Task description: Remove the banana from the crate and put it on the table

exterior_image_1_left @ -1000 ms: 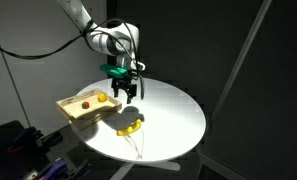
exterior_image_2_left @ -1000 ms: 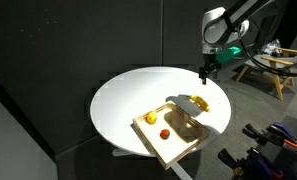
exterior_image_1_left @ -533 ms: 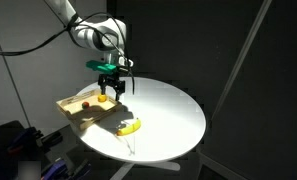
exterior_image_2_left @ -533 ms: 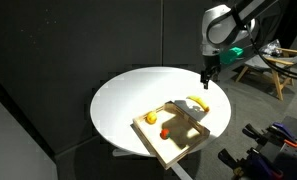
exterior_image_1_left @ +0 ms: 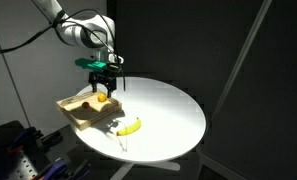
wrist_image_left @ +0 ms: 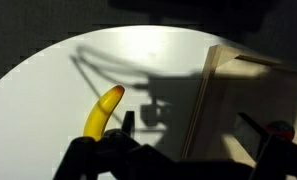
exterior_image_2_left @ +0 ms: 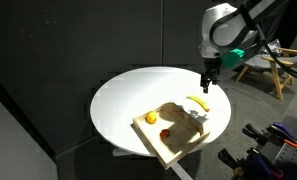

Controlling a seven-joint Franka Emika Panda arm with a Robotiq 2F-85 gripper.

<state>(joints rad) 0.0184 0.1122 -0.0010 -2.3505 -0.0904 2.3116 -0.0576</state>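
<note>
Lying on table (exterior_image_1_left: 173, 108), banana (exterior_image_1_left: 129, 126) beside crate (exterior_image_1_left: 72, 103)

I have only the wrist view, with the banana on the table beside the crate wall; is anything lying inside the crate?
Observer: Yes, an orange fruit sits inside the crate.
Operator: Is that all?
Observer: No, a small red fruit lies there too, apart from it.
Operator: How is the hand placed?
Observer: The hand hangs open, well above the table, touching neither the banana nor the crate.
</note>
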